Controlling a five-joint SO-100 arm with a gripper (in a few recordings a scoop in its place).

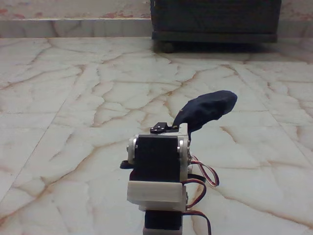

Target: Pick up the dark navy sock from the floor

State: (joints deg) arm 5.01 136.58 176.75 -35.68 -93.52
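The dark navy sock (208, 110) is a lumpy dark shape that slants up and to the right from behind the top of my arm (157, 164). Its lower end disappears behind the arm's white bracket and black servo. Its rounded upper end stands out against the floor (88, 98) of cream marble tiles with orange-brown veins. No dark shadow or reflection shows on the glossy tile directly under the sock. My gripper's fingers are hidden behind the arm's body, so I cannot tell whether they grip the sock.
A dark wooden cabinet (215, 19) on round feet stands at the back right against a low marble step (73, 27). Red, white and black servo wires (205, 178) loop out on the arm's right side. Open tiles stretch left and right.
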